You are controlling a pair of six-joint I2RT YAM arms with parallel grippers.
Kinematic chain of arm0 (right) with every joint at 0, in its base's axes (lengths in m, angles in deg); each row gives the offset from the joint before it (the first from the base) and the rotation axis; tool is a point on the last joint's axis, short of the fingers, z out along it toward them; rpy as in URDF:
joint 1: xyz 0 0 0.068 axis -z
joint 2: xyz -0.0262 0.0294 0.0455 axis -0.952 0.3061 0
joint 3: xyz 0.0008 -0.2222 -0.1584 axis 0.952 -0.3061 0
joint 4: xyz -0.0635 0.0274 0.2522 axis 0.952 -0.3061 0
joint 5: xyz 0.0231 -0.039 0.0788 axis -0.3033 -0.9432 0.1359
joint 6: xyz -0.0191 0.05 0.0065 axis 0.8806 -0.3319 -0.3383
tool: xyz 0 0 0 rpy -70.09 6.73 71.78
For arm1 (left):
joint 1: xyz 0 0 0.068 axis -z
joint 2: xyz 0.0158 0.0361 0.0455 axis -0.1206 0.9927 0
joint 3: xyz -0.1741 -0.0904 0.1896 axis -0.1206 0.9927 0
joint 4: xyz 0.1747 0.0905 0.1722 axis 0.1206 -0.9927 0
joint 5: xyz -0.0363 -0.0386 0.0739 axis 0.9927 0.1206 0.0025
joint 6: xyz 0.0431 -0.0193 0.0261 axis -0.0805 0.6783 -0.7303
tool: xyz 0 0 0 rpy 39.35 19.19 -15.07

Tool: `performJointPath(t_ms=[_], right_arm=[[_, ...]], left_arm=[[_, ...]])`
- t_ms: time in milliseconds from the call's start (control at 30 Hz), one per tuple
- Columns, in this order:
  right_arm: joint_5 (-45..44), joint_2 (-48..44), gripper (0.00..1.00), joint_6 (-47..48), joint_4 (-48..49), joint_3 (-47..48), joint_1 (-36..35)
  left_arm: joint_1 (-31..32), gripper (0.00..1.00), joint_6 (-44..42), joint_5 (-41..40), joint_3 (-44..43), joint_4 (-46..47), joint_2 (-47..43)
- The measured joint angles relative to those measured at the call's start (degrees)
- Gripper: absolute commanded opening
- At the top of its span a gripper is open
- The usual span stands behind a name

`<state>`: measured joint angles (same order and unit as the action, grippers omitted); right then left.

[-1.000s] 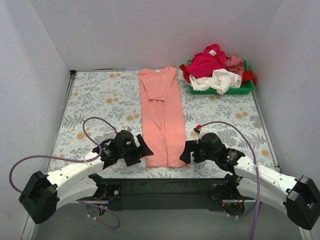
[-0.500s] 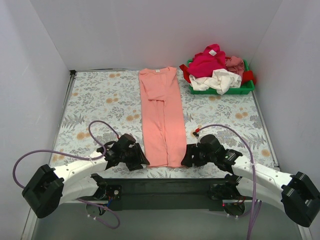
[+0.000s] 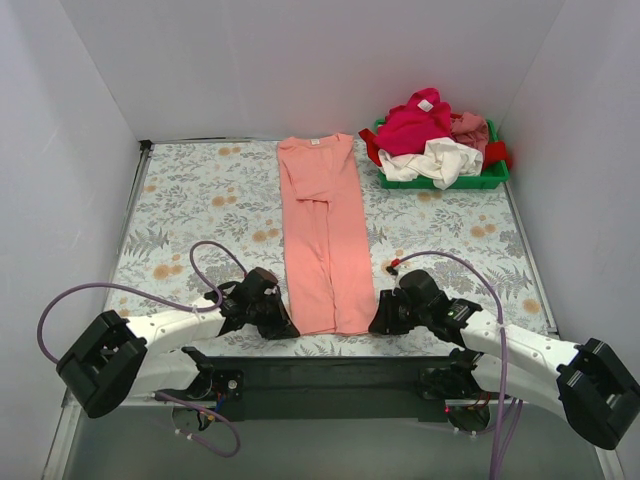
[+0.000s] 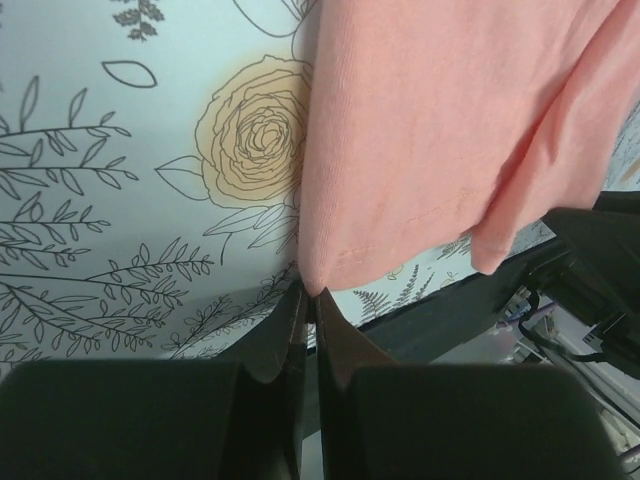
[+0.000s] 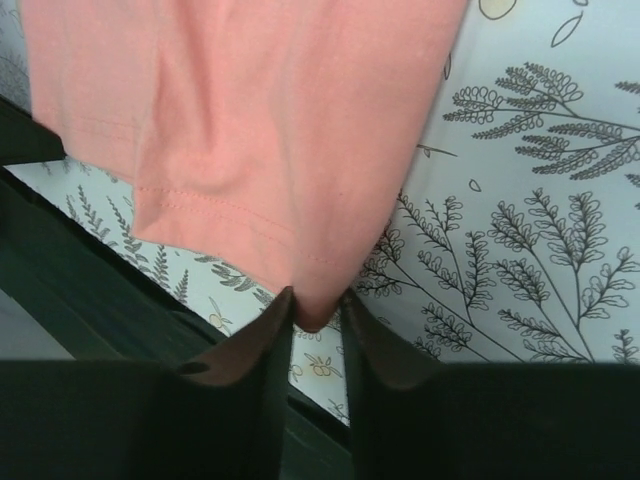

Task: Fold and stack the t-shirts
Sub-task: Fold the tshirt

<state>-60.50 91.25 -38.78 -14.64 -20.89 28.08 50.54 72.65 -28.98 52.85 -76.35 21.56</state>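
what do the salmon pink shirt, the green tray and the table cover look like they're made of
Salmon-pink t-shirt: soft matte knit, likely cotton jersey; fine texture and a stitched hem show. Green tray: rigid moulded plastic, by its straight, even-coloured wall. Table cover: smooth flower-printed sheet, perhaps vinyl or coated cloth; the look leaves it open.
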Motion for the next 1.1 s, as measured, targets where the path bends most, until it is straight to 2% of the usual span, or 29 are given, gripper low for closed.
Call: performJointPath(t_ms=[33,133,200,433,800,933,1100], right_arm=[[-0.20,0.09,0.15,-0.07,-0.04,0.00,0.11],[-0.52,-0.07,0.09,-0.61,-0.04,-0.33,0.22],[-0.63,-0.90,0.01,-0.57,-0.44,-0.98,0.39],[0.81,-6.25,0.01,-0.39,-2.21,-3.10,0.55],[4.50,-9.01,0.01,0.48,-1.86,-4.20,0.59],[2.32,-7.45,0.01,1.57,-2.10,-0.35,0.59],[-2.86,-0.66,0.01,3.19,-1.40,9.27,0.59]], left_arm=[[0.02,0.00,-0.20,0.09,0.00,0.22,0.17],[0.02,0.00,-0.39,0.07,-0.04,-0.09,0.09],[0.02,0.00,-0.83,-0.46,-0.20,-1.75,-0.72],[0.04,0.00,-2.12,-1.64,-0.46,-7.28,-4.81],[0.11,0.00,-2.82,-1.11,-1.01,-8.02,-9.88],[0.11,0.00,-2.78,-3.52,-3.30,-7.87,-7.10],[0.09,0.00,-3.30,-8.04,-9.22,-6.62,-1.16]])
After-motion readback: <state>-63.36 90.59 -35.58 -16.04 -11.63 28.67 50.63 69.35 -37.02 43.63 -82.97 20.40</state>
